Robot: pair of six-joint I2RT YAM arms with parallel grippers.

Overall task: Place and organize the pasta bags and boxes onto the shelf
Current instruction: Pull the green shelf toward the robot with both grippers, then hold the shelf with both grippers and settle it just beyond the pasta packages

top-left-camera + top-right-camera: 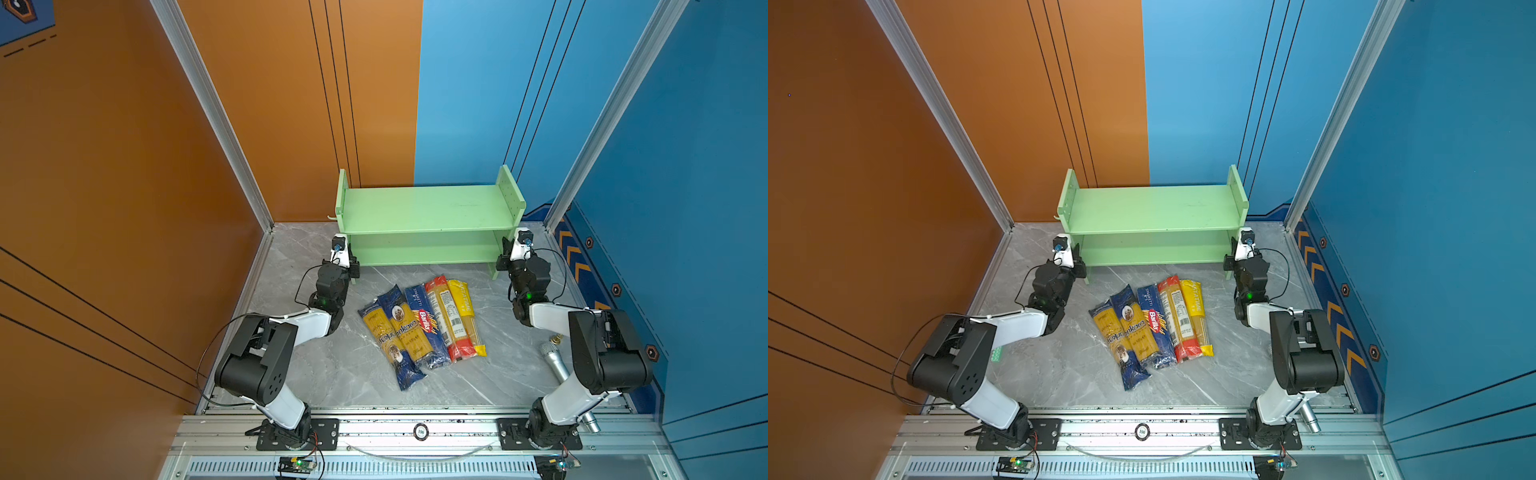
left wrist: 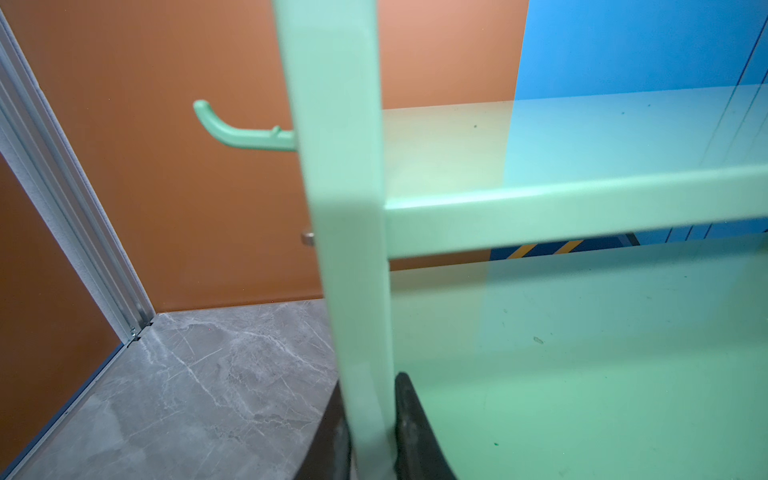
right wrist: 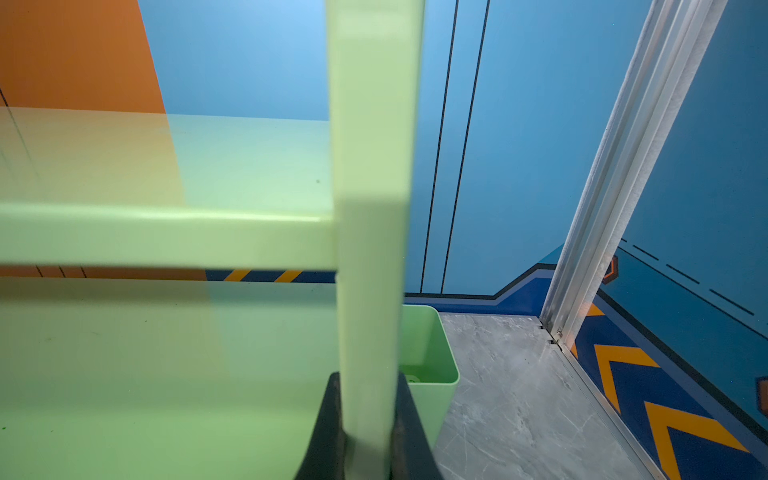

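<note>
The light green shelf (image 1: 428,212) (image 1: 1154,212) stands at the back against the wall, both tiers bare. My left gripper (image 1: 354,269) (image 2: 370,382) is shut on the front edge of its left side panel (image 2: 345,249). My right gripper (image 1: 501,261) (image 3: 366,376) is shut on the front edge of the right side panel (image 3: 374,249). Several pasta bags lie side by side on the floor in front: two navy-and-yellow ones (image 1: 390,345) (image 1: 406,328), a navy Barilla one (image 1: 426,326), a red-ended one (image 1: 449,320) and a yellow-ended one (image 1: 468,316).
A silver microphone (image 1: 555,361) lies on the floor at the right, partly under my right arm. A small green bin (image 3: 432,374) hangs outside the shelf's right panel and a green hook (image 2: 232,133) sticks out of the left one. Orange and blue walls stand close behind.
</note>
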